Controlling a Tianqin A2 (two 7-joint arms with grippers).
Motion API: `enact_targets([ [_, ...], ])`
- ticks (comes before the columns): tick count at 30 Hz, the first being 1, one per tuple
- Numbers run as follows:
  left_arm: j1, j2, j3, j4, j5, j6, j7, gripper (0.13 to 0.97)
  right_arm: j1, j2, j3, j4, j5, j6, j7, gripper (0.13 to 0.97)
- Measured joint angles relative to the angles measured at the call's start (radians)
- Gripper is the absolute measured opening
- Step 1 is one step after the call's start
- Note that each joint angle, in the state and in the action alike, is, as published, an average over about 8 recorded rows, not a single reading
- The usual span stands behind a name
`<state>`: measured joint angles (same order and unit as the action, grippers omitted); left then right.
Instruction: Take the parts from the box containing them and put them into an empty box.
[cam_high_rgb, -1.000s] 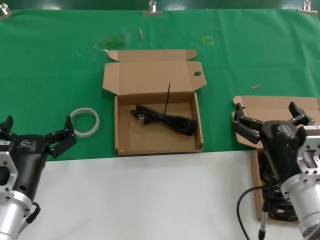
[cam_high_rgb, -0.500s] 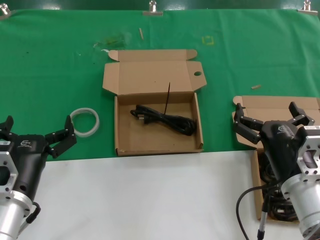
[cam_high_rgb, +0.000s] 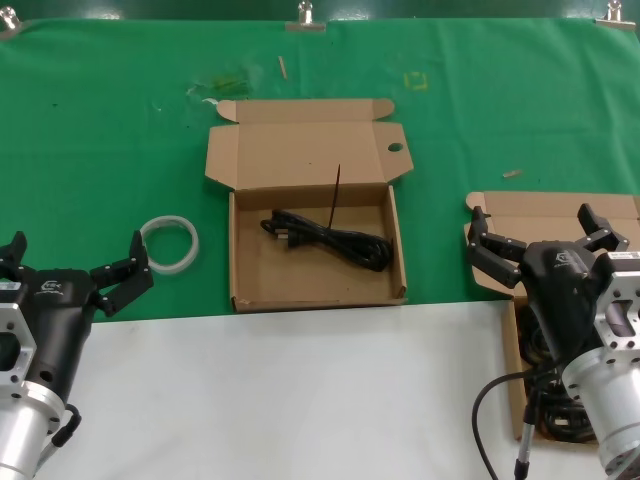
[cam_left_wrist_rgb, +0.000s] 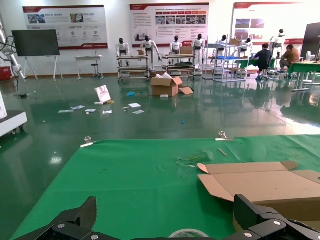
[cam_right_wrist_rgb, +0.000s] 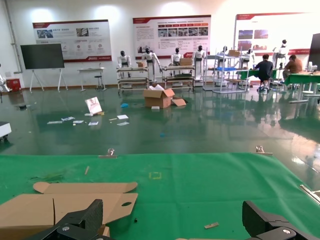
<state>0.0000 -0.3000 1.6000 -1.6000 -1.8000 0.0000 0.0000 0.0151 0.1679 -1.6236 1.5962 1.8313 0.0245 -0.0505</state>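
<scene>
Right gripper (cam_high_rgb: 545, 233) fingers spread wide, holding nothing, hovering at 4 o'clock on the tabletop (cam_high_rgb: 300, 400) over the box containing them (cam_high_rgb: 560, 210). Probably poised to drop in for another pick, since dark cable loops of the parts (cam_high_rgb: 545, 410) show under the arm at that box's near end (mostly hidden). Left gripper (cam_high_rgb: 70, 265) fingers also apart and empty, parked at 8 o'clock near the white ring (cam_high_rgb: 168, 243), not touching it; looks idle, kept out of the way.

The open box (cam_high_rgb: 318, 245) sits mid-tabletop with its lid flap back toward 12 o'clock, holed tab at the 1 o'clock corner. One black cable (cam_high_rgb: 328, 238) lies flat inside it, so it is no longer empty.

Versus the earlier frames: nothing differs, both arms and all objects in the same spots.
</scene>
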Motion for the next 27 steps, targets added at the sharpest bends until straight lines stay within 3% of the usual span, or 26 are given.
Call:
enact_targets([
  [27, 0.0, 0.0, 0.0, 0.0, 0.0, 0.0, 0.0, 0.966, 0.0, 0.0, 0.0, 0.0, 0.0, 0.0, 0.0, 0.966],
])
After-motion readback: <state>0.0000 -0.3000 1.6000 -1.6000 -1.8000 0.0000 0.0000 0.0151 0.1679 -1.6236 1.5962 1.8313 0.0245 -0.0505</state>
